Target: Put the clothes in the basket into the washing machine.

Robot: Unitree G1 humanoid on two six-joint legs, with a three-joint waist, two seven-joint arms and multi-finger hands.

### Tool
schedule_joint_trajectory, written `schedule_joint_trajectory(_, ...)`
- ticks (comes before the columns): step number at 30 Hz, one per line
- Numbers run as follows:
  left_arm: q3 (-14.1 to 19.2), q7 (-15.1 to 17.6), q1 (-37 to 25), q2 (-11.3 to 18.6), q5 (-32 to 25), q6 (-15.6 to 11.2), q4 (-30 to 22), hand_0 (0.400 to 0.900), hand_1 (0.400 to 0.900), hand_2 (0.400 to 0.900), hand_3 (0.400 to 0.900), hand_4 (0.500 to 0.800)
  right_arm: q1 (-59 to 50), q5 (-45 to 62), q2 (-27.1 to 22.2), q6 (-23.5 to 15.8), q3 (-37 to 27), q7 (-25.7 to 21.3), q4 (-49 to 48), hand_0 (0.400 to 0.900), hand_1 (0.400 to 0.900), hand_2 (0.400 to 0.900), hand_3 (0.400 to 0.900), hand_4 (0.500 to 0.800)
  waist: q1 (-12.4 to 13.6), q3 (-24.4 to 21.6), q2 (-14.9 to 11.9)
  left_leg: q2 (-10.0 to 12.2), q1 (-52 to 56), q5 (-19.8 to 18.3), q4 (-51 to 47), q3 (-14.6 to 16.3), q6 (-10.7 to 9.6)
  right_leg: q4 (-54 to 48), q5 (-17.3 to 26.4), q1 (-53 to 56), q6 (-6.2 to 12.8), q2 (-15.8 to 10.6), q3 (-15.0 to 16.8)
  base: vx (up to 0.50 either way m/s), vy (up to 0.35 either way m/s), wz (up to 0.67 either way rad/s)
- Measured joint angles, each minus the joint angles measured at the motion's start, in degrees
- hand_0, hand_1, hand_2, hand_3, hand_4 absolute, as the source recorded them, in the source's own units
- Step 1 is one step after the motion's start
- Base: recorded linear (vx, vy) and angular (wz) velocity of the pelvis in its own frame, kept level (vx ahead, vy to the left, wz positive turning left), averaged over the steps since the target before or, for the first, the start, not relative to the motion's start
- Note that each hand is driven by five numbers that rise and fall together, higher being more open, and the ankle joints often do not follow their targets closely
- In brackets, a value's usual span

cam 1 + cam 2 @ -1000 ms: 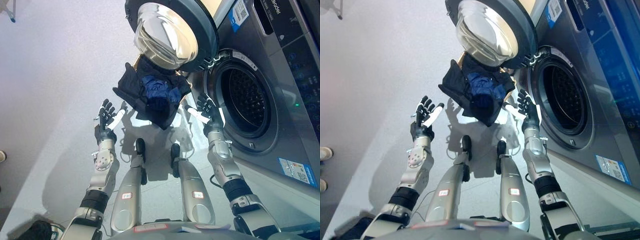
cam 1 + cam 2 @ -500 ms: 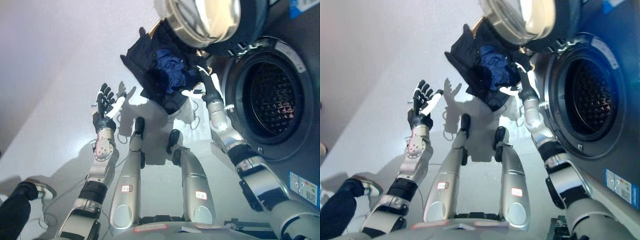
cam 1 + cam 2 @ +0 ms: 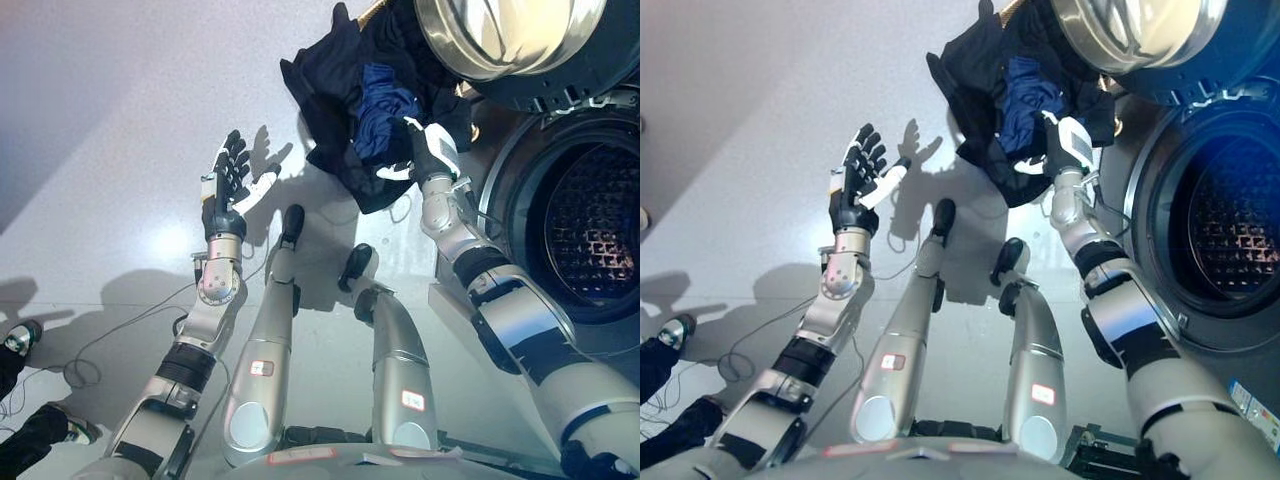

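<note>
Dark clothes [image 3: 335, 75] with a blue garment [image 3: 385, 105] on top are heaped over the basket, of which only a tan edge [image 3: 368, 12] shows. My right hand [image 3: 425, 150] is moving over the near right side of the heap beside the blue garment, fingers straight and thumb spread, open. Over the floor to the left of the heap, my left hand [image 3: 232, 185] is raised with its fingers spread and holds nothing. The washing machine's drum [image 3: 600, 240] gapes at the right. Its round door [image 3: 510, 40] stands swung out above the clothes.
The washing machine's grey front [image 3: 1200, 330] fills the right side. A person's shoes [image 3: 20, 335] and dark trouser leg [image 3: 40, 435] show at the lower left on the pale floor [image 3: 120, 120].
The camera has tilted and moved closer. My right hand has gone from beside the heap to over the clothes, still moving. My left hand stays raised and spread.
</note>
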Motion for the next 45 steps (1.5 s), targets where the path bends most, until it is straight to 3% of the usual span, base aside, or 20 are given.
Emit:
schedule_joint_trajectory(7, -1.93, 1.25, -5.36, 0.30, 0.56, -0.46, -1.97, 0.900, 0.900, 0.900, 0.900, 0.800, -5.59, -0.29, -1.48, 0.62, 0.42, -1.87, 2.09, 0.900, 0.900, 0.900, 0.900, 0.800, 1.40, 0.22, 0.21, -1.68, -7.33, 0.59, 2.78, -0.86, -0.22, 5.12, -1.38, -7.74, -0.26, -1.93, -0.03, 0.00, 0.024, 0.03)
schedule_joint_trajectory(15, -3.10, 2.88, -8.74, 0.69, 1.02, -0.64, -6.30, 0.900, 0.900, 0.900, 0.900, 0.800, -11.42, -0.32, -6.34, 0.64, 0.97, -4.20, 2.98, 0.900, 0.900, 0.900, 0.900, 0.800, 2.90, 2.52, 0.97, -4.35, -18.42, -3.01, 13.93, -0.63, -0.44, 14.72, -4.58, -17.63, -0.79, -5.12, 0.74, 0.03, 0.026, 0.03)
schedule_joint_trajectory(24, -4.61, 3.91, -9.42, 2.19, 1.10, -0.96, -12.12, 0.900, 0.900, 0.900, 0.900, 0.800, -15.94, -1.64, -11.72, 1.50, 2.58, -7.50, 6.23, 0.900, 0.900, 0.900, 0.900, 0.800, 4.05, 2.56, 1.06, -6.15, -27.71, -4.20, 19.91, 0.65, -0.33, 21.86, -6.18, -27.49, -1.16, -7.71, 2.45, 0.00, 0.013, 0.04)
schedule_joint_trajectory(35, -5.39, 3.87, -9.97, 2.44, 1.04, -1.79, -15.23, 0.900, 0.900, 0.900, 0.900, 0.800, -20.18, -4.71, -16.20, 4.25, 2.74, -8.96, 9.94, 0.900, 0.900, 0.900, 0.900, 0.800, 6.72, 2.50, 1.22, -7.99, -32.85, -4.74, 22.72, 1.47, -0.48, 26.91, -8.53, -33.59, -1.60, -10.13, 3.59, -0.01, 0.013, 0.08)
schedule_joint_trajectory(42, -6.03, 3.31, -10.11, 4.52, 0.95, -2.39, -20.57, 0.900, 0.900, 0.900, 0.900, 0.800, -21.06, -6.12, -20.73, 5.57, 2.82, -7.93, 11.28, 0.900, 0.900, 0.900, 0.900, 0.800, 7.89, 2.42, 1.52, -10.12, -39.46, -8.44, 32.76, 3.33, -0.33, 35.95, -12.42, -39.58, -2.69, -12.67, 6.20, -0.02, 0.017, 0.06)
schedule_joint_trajectory(44, -6.03, 3.24, -10.09, 4.50, 0.86, -2.75, -20.75, 0.900, 0.900, 0.900, 0.900, 0.800, -21.58, -6.04, -20.97, 5.74, 2.49, -7.02, 12.04, 0.720, 0.720, 0.720, 0.720, 0.692, 8.03, 2.43, 1.81, -10.14, -41.24, -9.33, 35.60, 3.66, -0.15, 37.71, -12.92, -40.86, -2.81, -12.73, 6.60, 0.00, 0.000, 0.00)
schedule_joint_trajectory(45, -6.05, 3.06, -10.00, 4.46, 0.77, -2.74, -20.74, 0.900, 0.900, 0.900, 0.900, 0.800, -21.78, -6.04, -21.03, 5.74, 2.48, -6.93, 12.15, 0.549, 0.549, 0.549, 0.549, 0.589, 8.00, 2.51, 2.19, -10.14, -41.67, -9.68, 36.41, 3.77, -0.17, 38.28, -13.08, -41.04, -2.79, -12.76, 6.65, 0.00, -0.004, -0.04)
